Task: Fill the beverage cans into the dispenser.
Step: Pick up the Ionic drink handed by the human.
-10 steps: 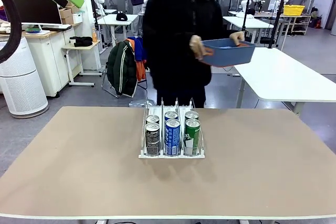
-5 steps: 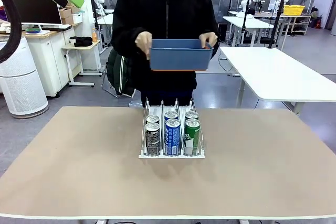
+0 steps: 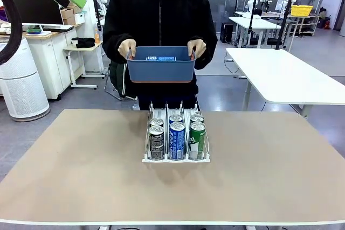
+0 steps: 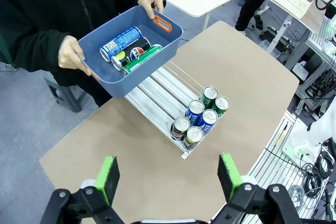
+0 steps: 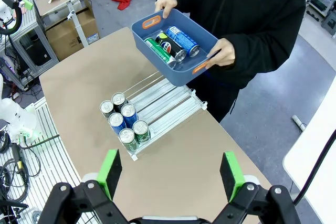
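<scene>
The dispenser (image 3: 176,158) stands mid-table with several beverage cans at its near end: black (image 3: 157,143) in the left lane, blue (image 3: 177,140) in the middle, green (image 3: 197,140) on the right. Across the table a person holds a blue tub (image 3: 161,69) just above the dispenser's far end. In the tub (image 4: 143,76) lie a blue-and-white can (image 4: 119,43), a black one (image 4: 135,53) and a green one (image 4: 143,60). My left gripper (image 4: 169,177) and right gripper (image 5: 172,172) hang open and empty, high above the table's left and right.
The tan tabletop (image 3: 81,176) is bare around the dispenser. The person's hands (image 3: 127,48) grip the tub's two ends. A white table (image 3: 291,79) stands beyond the far right edge, and a chair with a jacket (image 3: 125,71) stands behind the far left.
The person has turned to face the table and brought the blue tub from the right to the middle, lower and nearer the dispenser. Neither arm has moved.
</scene>
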Available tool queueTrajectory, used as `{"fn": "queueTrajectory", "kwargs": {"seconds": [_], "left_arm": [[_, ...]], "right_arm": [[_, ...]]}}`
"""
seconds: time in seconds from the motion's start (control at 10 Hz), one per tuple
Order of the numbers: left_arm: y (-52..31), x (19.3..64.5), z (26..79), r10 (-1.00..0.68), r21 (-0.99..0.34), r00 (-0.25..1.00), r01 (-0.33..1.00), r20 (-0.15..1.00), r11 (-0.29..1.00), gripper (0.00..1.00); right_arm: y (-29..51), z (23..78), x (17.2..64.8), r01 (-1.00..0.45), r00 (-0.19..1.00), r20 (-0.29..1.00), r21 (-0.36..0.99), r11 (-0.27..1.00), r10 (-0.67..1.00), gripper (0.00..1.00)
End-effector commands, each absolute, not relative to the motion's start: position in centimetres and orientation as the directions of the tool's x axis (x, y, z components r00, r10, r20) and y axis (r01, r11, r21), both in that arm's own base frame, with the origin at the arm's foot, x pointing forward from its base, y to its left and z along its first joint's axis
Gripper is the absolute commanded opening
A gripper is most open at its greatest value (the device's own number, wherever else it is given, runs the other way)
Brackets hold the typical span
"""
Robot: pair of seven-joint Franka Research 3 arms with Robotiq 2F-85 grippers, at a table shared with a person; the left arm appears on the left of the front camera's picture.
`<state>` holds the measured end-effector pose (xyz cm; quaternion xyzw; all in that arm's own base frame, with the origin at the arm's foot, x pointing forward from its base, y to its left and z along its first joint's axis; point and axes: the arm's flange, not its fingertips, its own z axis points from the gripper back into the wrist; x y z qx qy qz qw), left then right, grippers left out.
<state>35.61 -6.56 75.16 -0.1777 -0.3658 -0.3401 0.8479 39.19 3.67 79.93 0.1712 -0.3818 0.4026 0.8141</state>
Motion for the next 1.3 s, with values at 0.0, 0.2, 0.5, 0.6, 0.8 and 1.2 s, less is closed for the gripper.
{"fn": "queueTrajectory", "kwargs": {"seconds": [0.0, 0.2, 0.5, 0.6, 0.8, 1.2], "left_arm": [[-6.53, 35.63, 75.08, -0.447, -0.053, 0.502, 0.707, 0.74, 0.706, 1.0], [-6.53, 35.63, 75.08, -0.447, -0.053, 0.502, 0.707, 0.74, 0.706, 1.0], [-6.53, 35.63, 75.08, -0.447, -0.053, 0.502, 0.707, 0.74, 0.706, 1.0], [-6.53, 35.63, 75.08, -0.447, -0.053, 0.502, 0.707, 0.74, 0.706, 1.0], [-6.53, 35.63, 75.08, -0.447, -0.053, 0.502, 0.707, 0.74, 0.706, 1.0], [-6.53, 35.63, 75.08, -0.447, -0.053, 0.502, 0.707, 0.74, 0.706, 1.0]], "right_arm": [[3.66, 79.96, 39.17, -0.785, 0.385, 0.76, -0.028, 0.619, 0.523, 1.0], [3.66, 79.96, 39.17, -0.785, 0.385, 0.76, -0.028, 0.619, 0.523, 1.0], [3.66, 79.96, 39.17, -0.785, 0.385, 0.76, -0.028, 0.619, 0.523, 1.0], [3.66, 79.96, 39.17, -0.785, 0.385, 0.76, -0.028, 0.619, 0.523, 1.0], [3.66, 79.96, 39.17, -0.785, 0.385, 0.76, -0.028, 0.619, 0.523, 1.0], [3.66, 79.96, 39.17, -0.785, 0.385, 0.76, -0.028, 0.619, 0.523, 1.0]]}}
